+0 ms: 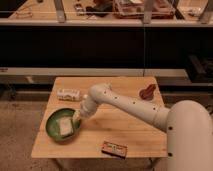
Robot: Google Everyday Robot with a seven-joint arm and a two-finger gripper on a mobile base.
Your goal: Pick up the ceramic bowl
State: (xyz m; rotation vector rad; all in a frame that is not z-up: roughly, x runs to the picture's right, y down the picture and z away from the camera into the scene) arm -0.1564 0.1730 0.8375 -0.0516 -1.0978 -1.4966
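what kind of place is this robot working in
Probably a robotics lab or workshop: a long workbench with gear runs behind a small wooden table. The tool is at the ceramic bowl's right rim.
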